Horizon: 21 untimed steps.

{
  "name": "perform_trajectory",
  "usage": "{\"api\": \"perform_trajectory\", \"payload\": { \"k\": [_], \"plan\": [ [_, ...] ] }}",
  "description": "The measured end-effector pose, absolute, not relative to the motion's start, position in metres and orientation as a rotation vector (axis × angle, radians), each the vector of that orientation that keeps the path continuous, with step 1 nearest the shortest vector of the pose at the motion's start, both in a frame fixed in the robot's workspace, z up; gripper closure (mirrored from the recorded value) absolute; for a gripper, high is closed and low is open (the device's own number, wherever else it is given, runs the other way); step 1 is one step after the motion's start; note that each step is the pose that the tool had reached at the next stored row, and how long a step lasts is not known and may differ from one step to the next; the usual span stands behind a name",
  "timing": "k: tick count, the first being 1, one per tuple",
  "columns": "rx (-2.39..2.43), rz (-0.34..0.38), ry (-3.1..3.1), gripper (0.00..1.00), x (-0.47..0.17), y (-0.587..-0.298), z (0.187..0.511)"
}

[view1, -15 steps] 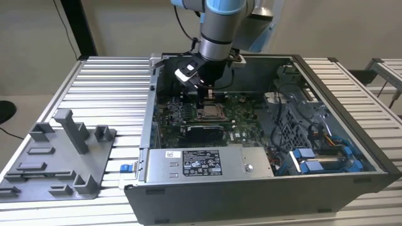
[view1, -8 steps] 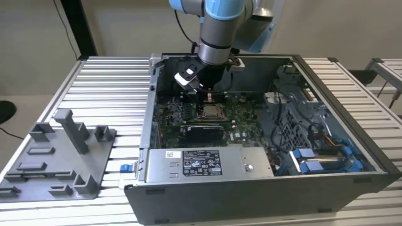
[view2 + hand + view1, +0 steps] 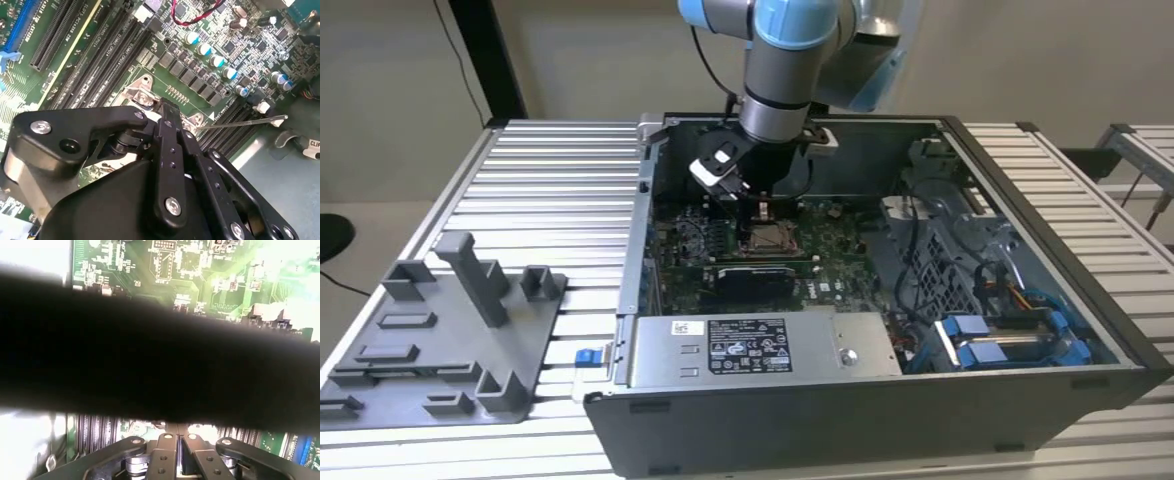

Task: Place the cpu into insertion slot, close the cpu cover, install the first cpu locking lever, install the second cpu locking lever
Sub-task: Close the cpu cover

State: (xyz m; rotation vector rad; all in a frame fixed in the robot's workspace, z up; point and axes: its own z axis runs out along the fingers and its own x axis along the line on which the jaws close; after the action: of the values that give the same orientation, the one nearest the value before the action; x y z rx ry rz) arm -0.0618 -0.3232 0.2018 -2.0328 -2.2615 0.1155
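In the exterior view my gripper [image 3: 755, 220] reaches down into the open computer case, its tips at the left edge of the insertion slot [image 3: 771, 238], a square socket with a silvery rim on the green board. In the second wrist view the black fingers [image 3: 167, 117] stand pressed together, shut, with their tips on the silvery metal frame of the cpu cover [image 3: 142, 95]. A thin wire locking lever [image 3: 240, 123] sticks out sideways from beside the tips. The cpu is hidden under the gripper. A dark band crosses the first wrist view above the closed fingers [image 3: 165, 460].
A grey labelled power-supply box [image 3: 754, 345] lies along the case's near wall. Blue drive holders [image 3: 1001, 340] sit at the exterior view's right. A grey fixture tray [image 3: 440, 340] rests on the ribbed table outside. Long black memory slots [image 3: 85, 55] and capacitors [image 3: 210, 55] flank the socket.
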Motion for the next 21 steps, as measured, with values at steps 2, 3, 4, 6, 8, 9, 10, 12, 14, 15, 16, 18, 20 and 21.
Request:
{"api": "perform_trajectory", "payload": {
  "k": [2, 3, 4, 6, 8, 9, 10, 12, 14, 15, 16, 18, 20, 21],
  "plan": [
    [-2.032, 0.113, -2.261, 1.00, -0.062, -0.323, 0.200],
    [-2.031, 0.110, -2.260, 1.00, -0.062, -0.323, 0.201],
    [-2.031, 0.107, -2.259, 1.00, -0.063, -0.323, 0.205],
    [-2.031, 0.109, -2.260, 1.00, -0.063, -0.323, 0.214],
    [-2.031, 0.109, -2.259, 1.00, -0.063, -0.323, 0.223],
    [-2.031, 0.109, -2.259, 1.00, -0.063, -0.323, 0.227],
    [-2.030, 0.109, -2.259, 1.00, -0.063, -0.323, 0.233],
    [-2.030, 0.107, -2.259, 1.00, -0.063, -0.323, 0.238],
    [-2.029, 0.105, -2.258, 1.00, -0.064, -0.323, 0.244],
    [-2.029, 0.105, -2.258, 1.00, -0.064, -0.323, 0.245],
    [-2.029, 0.104, -2.258, 1.00, -0.064, -0.323, 0.245],
    [-2.029, 0.104, -2.258, 1.00, -0.064, -0.323, 0.245],
    [-2.029, 0.104, -2.258, 1.00, -0.064, -0.323, 0.245],
    [-2.029, 0.104, -2.258, 1.00, -0.064, -0.323, 0.245]
  ]
}}
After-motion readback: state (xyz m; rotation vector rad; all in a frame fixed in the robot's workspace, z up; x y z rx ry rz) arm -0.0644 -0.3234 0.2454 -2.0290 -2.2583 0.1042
